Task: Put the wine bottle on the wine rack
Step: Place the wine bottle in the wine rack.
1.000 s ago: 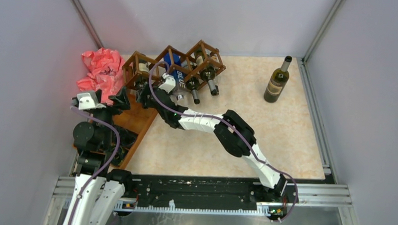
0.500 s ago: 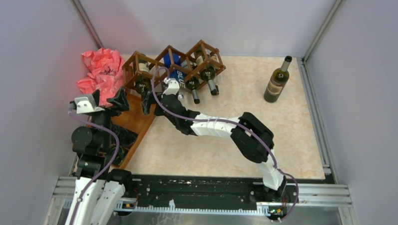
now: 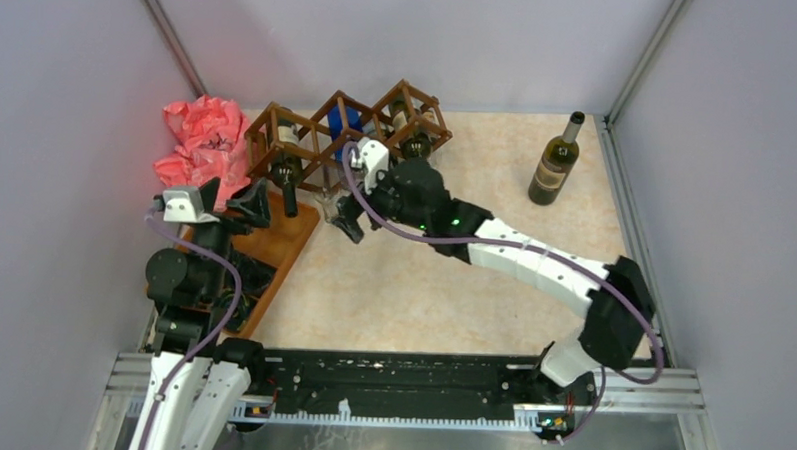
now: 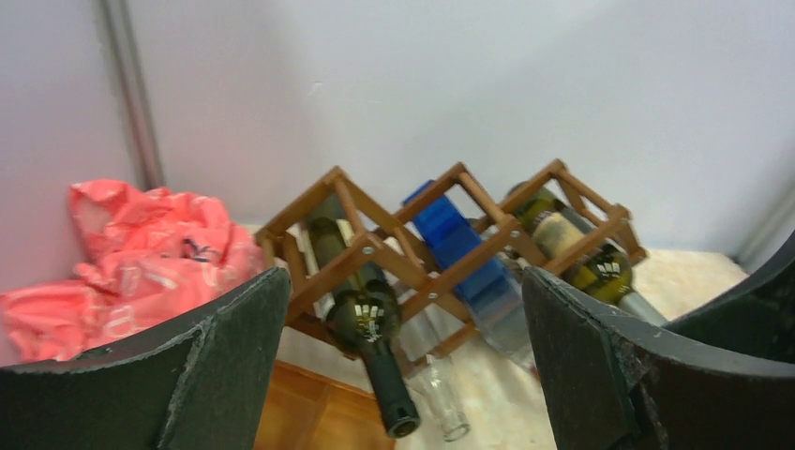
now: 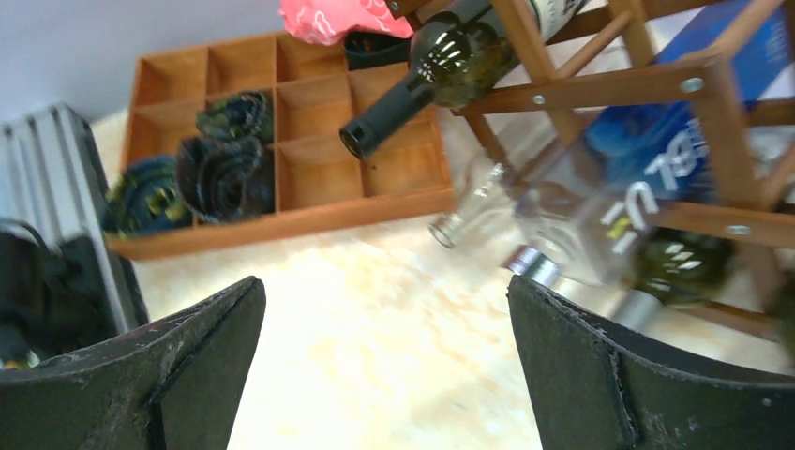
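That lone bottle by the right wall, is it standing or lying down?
Standing upright: the wine bottle rests on its base on the table, neck up, well apart from the wine rack.

You had a wine rack [image 4: 367, 249] of dark, satin-finished wood; the wine bottle [image 3: 555, 168] was glossy green glass; the pink bag [image 3: 202, 138] was crinkled plastic.

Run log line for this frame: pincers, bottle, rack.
left pincer: open, empty | right pincer: open, empty, near wine rack front | wine bottle: upright, far right, not racked
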Tool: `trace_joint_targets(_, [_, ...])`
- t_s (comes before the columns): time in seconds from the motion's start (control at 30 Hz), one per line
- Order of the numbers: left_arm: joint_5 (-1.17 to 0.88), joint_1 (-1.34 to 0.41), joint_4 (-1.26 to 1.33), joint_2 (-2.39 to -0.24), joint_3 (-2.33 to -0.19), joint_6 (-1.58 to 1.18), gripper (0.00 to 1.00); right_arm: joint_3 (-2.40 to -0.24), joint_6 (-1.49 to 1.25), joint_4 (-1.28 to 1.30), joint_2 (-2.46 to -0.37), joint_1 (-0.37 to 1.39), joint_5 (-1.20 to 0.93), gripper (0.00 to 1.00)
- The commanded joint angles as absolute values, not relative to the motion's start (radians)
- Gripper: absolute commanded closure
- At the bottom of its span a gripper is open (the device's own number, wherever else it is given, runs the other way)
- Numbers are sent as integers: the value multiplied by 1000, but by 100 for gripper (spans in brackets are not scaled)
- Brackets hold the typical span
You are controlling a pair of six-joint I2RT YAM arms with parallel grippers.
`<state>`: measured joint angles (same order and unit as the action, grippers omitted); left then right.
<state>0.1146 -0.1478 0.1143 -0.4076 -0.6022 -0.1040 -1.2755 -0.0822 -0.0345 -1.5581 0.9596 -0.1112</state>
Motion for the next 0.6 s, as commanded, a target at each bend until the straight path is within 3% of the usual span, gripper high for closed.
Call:
trace_joint_targets(0.0, [-75, -143, 41, -420, -676, -213, 1, -1299, 287, 233, -1379, 948, -165, 2])
trace_joint_targets(0.2, [-234, -143, -34, -425, -715, -381, 1, -1207, 457, 435, -1156, 883, -251, 2])
trace_joint_targets(0.57, [-331, -143, -42, -431, -690, -523, 1, -1046, 487, 549, -969, 606, -138, 2])
